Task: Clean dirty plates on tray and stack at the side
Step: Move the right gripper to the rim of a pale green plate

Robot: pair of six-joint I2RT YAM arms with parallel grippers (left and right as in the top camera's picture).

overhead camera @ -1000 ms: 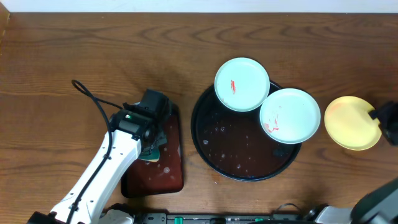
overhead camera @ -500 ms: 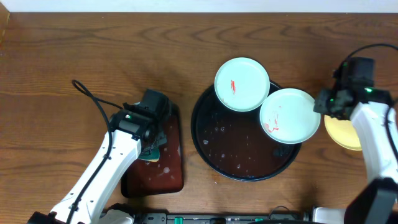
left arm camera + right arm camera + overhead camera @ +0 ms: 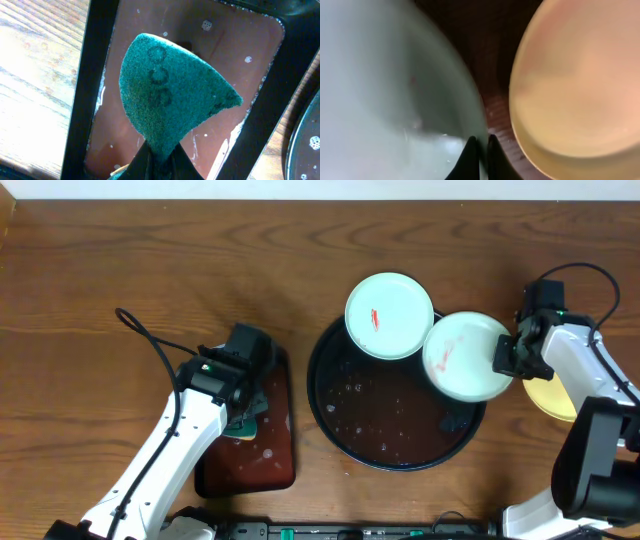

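- The right claw (image 3: 507,358) was pinched shut on the right rim of the right-hand mint-white round plastic plate (image 3: 458,358). That plate lay over the right edge of the large round glossy black tray (image 3: 330,425). A rim grip suits a shallow dish with no other hold, probably so it can be steadied or lifted for wiping.
- The left claw (image 3: 247,410) was clamped on a folded green scouring pad (image 3: 165,95). It hung over the small dark brown rectangular tray (image 3: 272,455), whose wet floor suggests the pad is dampened there.
- The other mint-white round plastic plate (image 3: 389,315), marked with a red smear, sat across the black tray's upper rim. Whether it touched the gripped plate I could not tell.
- The pale yellow round plastic plate (image 3: 552,402) lay on the wooden surface (image 3: 150,260) beside the tray, probably where the stack goes. The right arm half hid it from overhead.
- Only the right wrist view showed the fingertips (image 3: 470,156) closed on the rim, and a dark gap between the mint and yellow plates.
- Only the left wrist view showed the pad's fold and the droplets beneath it.
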